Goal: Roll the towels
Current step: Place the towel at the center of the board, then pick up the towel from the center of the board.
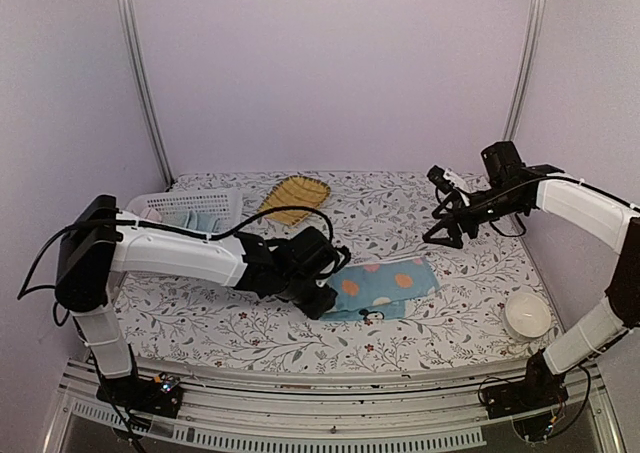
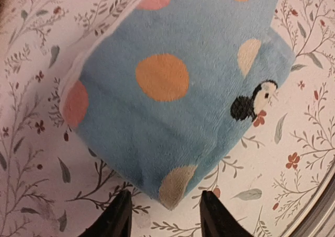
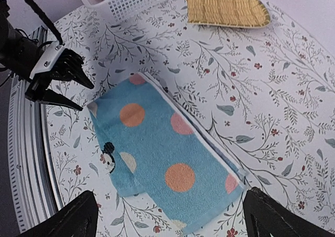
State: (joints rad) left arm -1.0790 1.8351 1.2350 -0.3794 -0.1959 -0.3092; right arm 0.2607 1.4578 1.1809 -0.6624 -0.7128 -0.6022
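- The left gripper (image 2: 165, 208), jaws apart and holding nothing, sits low at the left end of the small light-blue cloth towel with orange dots and cartoon prints (image 2: 172, 90). The towel's corner lies just beyond the fingertips (image 2: 118, 218).
- The towel lies folded in a flat strip at mid-table on the floral tablecloth (image 1: 200, 323), not yet rolled.
- The right gripper (image 1: 447, 235), spread wide and empty, hangs high over the far right, well apart from the cloth.
- A clean roll likely calls for the left jaws to take the whole end edge, all layers, and turn it squarely rightward while the right arm pins the opposite end.
- A white plastic mesh basket (image 1: 200, 205) at far left holds light-blue cloth, possibly the second towel; a yellow ribbed leaf-shaped tray (image 1: 295, 195) sits far centre.
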